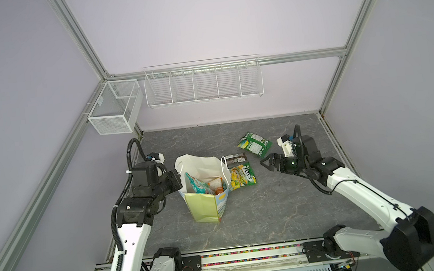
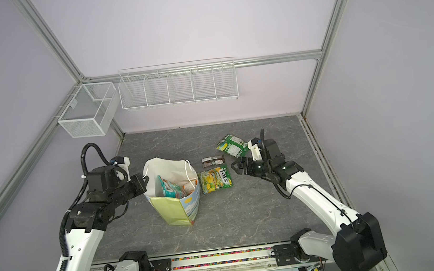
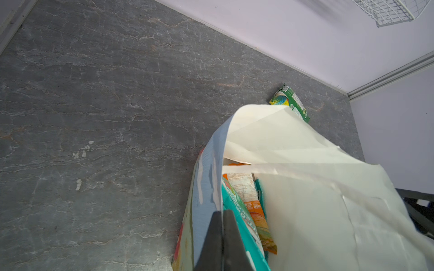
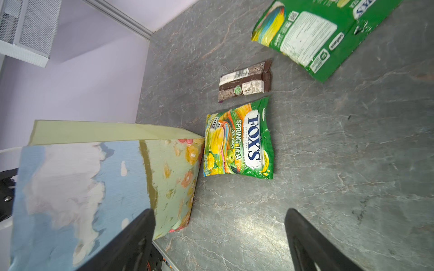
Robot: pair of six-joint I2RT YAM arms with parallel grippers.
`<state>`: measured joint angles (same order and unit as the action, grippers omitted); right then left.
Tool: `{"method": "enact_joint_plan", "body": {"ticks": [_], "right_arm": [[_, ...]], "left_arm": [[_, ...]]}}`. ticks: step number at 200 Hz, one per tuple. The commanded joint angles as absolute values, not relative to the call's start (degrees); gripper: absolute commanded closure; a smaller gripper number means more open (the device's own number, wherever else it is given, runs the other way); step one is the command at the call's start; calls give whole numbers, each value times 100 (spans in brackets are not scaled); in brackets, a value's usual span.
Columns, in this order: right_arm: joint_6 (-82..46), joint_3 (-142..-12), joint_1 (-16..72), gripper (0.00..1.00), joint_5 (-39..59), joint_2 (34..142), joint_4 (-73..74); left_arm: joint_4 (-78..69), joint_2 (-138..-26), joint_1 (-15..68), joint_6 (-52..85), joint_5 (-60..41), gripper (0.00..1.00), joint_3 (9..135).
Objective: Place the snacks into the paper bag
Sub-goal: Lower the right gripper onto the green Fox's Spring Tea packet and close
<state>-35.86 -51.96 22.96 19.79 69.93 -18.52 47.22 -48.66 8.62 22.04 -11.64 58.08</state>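
Observation:
The paper bag (image 1: 204, 206) (image 2: 174, 209) stands open left of the table's middle. My left gripper (image 1: 178, 180) (image 3: 222, 212) is shut on its left rim, the printed wall pinched between the fingers. Inside lean a teal packet (image 1: 198, 186) (image 3: 237, 211) and an orange packet (image 1: 215, 184) (image 3: 249, 194). Three snacks lie on the table right of the bag: a yellow-green Fox's packet (image 1: 242, 178) (image 4: 239, 143) touching the bag, a dark brown bar (image 1: 236, 159) (image 4: 245, 81) behind it, and a green packet (image 1: 254, 144) (image 4: 317, 35) farther back. My right gripper (image 1: 264, 164) (image 4: 218, 211) hangs open and empty just right of the Fox's packet.
A white mesh basket (image 1: 115, 107) hangs on the left wall rail. A long white wire rack (image 1: 203, 84) is fixed to the back wall. Both arm bases sit on the rail (image 1: 251, 259) along the table's front edge. Grey marbled tabletop (image 1: 273, 212) lies bare in front of the bag.

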Motion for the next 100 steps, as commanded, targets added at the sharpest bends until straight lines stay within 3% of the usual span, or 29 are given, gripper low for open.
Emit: {"method": "enact_joint_plan", "body": {"ticks": [1,81,100], "right_arm": [[-3782,-4835,2188,10,2410,7215,-1195],[-4011,-4389,2012,0,3292,8600,13],[-4018,-4370,2012,3,3361,8879,173]], "left_arm": [[4516,-4715,809,2207,-1319,100,5745],[4395,-4567,809,2202,-1481,100,5616],[4403,-4569,809,2198,-1472,100,5625]]}}
